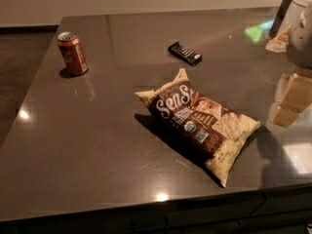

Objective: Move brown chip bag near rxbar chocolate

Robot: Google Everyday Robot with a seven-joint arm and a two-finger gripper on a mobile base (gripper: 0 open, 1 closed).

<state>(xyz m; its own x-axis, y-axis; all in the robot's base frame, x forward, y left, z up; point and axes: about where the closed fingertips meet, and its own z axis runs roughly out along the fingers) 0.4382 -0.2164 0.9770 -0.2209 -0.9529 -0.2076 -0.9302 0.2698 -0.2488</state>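
A: Brown chip bag (197, 123) lay ungrasped near the surface's (97, 145) front edge, with the rxbar chocolate (185, 53) beyond it, apart.
B: Gripper (290, 104) hung over the right edge; whether it was spread or pressed together, I couldn't tell. Approach stage, I'd say: it needed to grasp the bag.

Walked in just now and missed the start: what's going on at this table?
The robot's gripper hangs at the right edge of the view, close beside the brown chip bag but apart from it. The bag lies on the dark table, not picked up, with the rxbar chocolate lying farther back, a gap between them. An orange soda can stands upright at the far left.
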